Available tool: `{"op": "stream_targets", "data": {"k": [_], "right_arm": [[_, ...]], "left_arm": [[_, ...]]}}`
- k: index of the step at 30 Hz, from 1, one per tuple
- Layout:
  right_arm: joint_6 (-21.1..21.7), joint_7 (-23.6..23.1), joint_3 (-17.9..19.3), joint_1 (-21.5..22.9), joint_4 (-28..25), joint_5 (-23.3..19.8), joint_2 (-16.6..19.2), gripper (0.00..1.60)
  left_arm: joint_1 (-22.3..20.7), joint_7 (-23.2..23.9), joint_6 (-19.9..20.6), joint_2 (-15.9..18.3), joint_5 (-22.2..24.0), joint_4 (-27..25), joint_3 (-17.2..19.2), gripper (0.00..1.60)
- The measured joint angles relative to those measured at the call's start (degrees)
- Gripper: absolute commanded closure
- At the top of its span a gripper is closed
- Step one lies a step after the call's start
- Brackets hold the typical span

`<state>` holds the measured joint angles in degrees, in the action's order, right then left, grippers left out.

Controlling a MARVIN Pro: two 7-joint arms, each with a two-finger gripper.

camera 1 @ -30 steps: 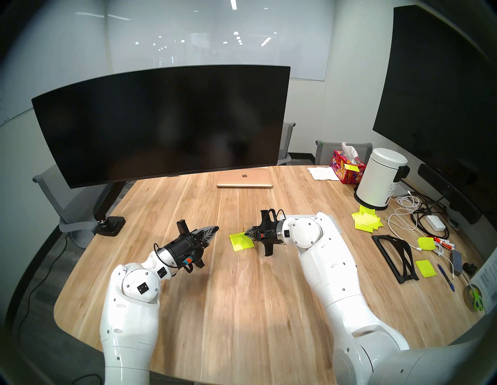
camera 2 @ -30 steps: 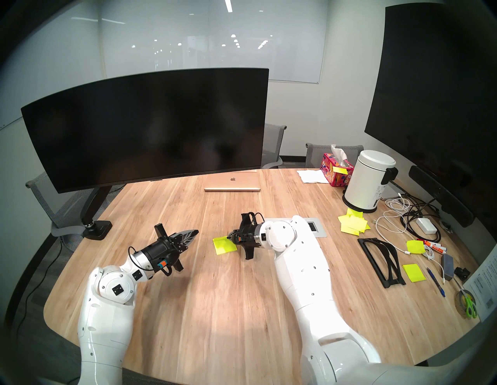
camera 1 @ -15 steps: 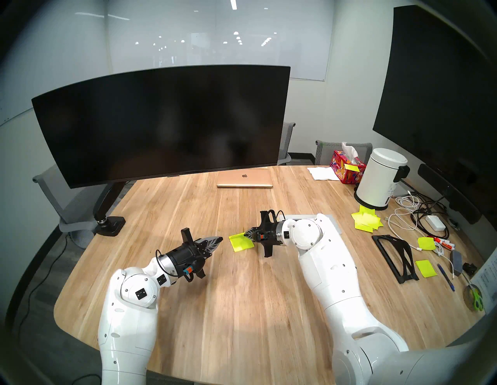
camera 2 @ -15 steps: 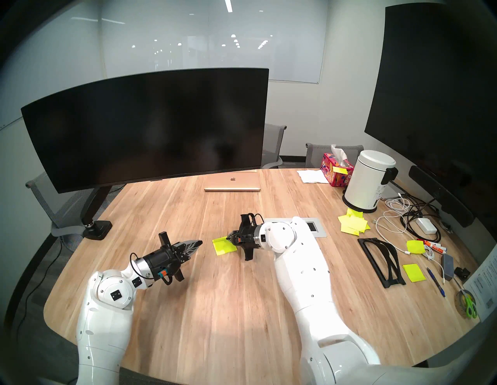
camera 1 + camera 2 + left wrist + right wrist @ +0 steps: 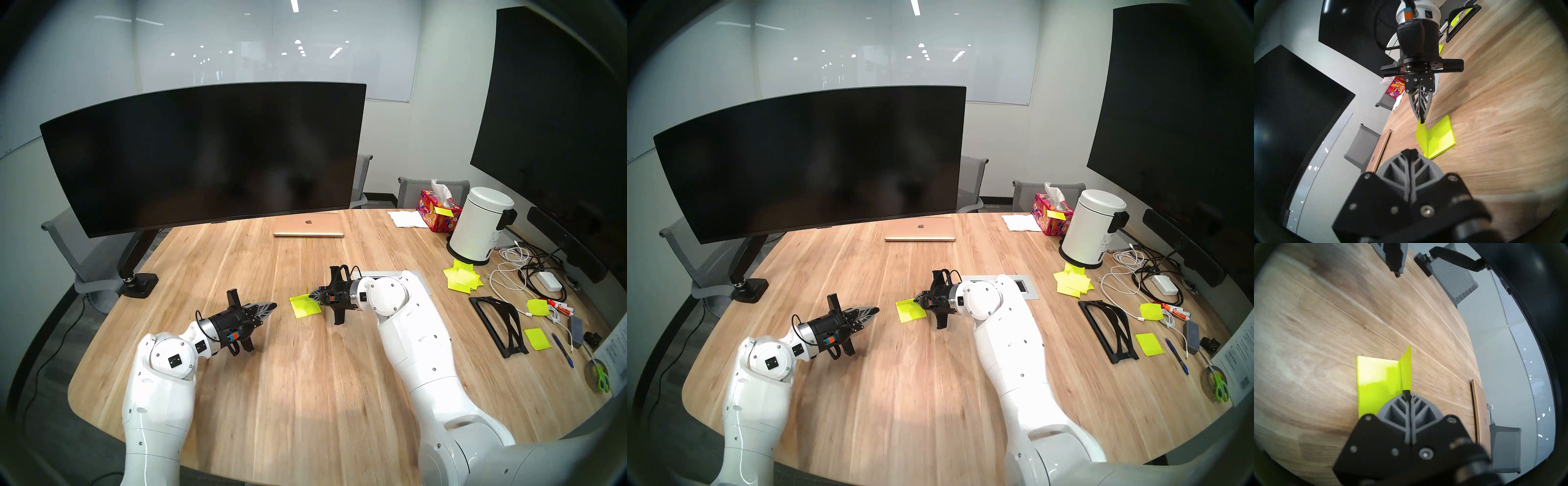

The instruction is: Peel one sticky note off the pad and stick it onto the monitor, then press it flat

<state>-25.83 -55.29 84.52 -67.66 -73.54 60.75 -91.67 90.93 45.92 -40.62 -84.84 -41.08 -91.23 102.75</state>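
Note:
The neon yellow-green pad (image 5: 304, 306) (image 5: 911, 310) lies flat on the wooden table, in front of the wide curved black monitor (image 5: 203, 159) (image 5: 810, 163). My right gripper (image 5: 310, 295) (image 5: 1407, 393) is shut on a corner of the top sticky note (image 5: 1406, 368) (image 5: 1421, 134). That edge is lifted upright, while the sheet's far edge still joins the pad (image 5: 1378, 378) (image 5: 1440, 137). My left gripper (image 5: 274, 304) (image 5: 1411, 150) is shut and empty. It hovers low just left of the pad, pointing at it without touching.
A closed gold laptop (image 5: 308, 225) lies under the monitor's right end, and the monitor arm's base (image 5: 139, 285) is clamped at the table's left. At the right are a tissue box (image 5: 437, 210), white canister (image 5: 481, 225), loose yellow sheets (image 5: 463, 280), cables, a black stand (image 5: 498, 319) and a tall flat screen (image 5: 556, 112).
My left gripper has come down toward the table, staying just left of the pad. The right gripper has held its pinch on the lifted note and barely shifted.

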Motion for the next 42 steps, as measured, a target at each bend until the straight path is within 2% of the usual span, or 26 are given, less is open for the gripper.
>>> {"op": "stream_targets", "data": {"k": [11,21,42], "right_arm": [[-0.1,0.0,1.0,-0.7,-0.5,-0.3,-0.2,1.60],[-0.4,-0.1,1.2,-1.4,-1.1,-0.4,-0.5,1.60],[-0.5,-0.2,0.5,-1.4,-1.3,-0.4,-0.9,1.60]], "left_arm": [[-2.4,6.3,1.5,1.4,3.8,-0.8,-1.5,1.60],[-2.8,11.2,3.9,2.0,7.4,-1.2,-1.9,1.60],[-2.8,15.8,6.9,2.4,9.3,0.8,-2.7,1.60]]}}
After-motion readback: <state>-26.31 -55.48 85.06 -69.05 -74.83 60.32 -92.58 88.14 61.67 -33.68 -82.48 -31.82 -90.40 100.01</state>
